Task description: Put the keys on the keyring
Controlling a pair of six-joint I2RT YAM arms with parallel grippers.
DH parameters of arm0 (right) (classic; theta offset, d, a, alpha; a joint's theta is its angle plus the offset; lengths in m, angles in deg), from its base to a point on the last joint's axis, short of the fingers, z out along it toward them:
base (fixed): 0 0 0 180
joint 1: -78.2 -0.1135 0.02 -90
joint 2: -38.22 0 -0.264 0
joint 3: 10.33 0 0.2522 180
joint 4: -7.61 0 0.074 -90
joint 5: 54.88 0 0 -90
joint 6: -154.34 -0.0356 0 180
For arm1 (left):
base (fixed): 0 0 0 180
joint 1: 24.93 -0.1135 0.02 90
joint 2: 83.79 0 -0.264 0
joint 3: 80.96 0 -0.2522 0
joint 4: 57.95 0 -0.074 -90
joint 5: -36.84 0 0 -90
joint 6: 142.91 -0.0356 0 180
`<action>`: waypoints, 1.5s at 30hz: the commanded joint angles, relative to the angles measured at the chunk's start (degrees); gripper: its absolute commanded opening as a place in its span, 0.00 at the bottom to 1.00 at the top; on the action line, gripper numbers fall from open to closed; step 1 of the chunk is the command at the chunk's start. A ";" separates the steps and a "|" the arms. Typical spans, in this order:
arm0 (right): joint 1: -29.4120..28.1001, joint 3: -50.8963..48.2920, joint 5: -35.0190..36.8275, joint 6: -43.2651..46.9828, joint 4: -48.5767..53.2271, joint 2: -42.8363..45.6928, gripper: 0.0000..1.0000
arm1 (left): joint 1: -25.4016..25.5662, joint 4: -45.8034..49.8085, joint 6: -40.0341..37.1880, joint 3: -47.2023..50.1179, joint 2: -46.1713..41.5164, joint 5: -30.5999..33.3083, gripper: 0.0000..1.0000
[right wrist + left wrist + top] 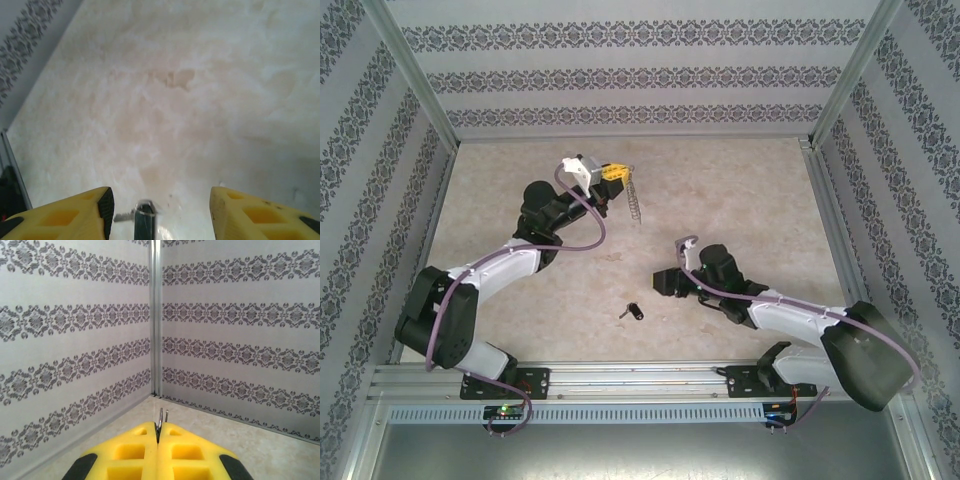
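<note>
One tiny key [631, 311] lies flat on the desk [740, 200]; it looks light, rigid and slippery, probably best pinched across its black head. It sits at about 8 o'clock from the spread right end effector [665, 283]. The left end effector [615, 172] is pressed together on the springy keyring [634, 203], which dangles at 5 o'clock

The keyring [634, 200] is seen to be bare silvery metal, the key [631, 311] glossy black-headed with a metal blade. The table [750, 190] is finished matt and mottled.
</note>
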 commanded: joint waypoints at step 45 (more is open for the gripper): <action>-18.06 14.53 16.93 6.05 15.89 -14.32 0.47 | 0.27 -1.46 -2.91 8.14 -11.30 10.01 0.00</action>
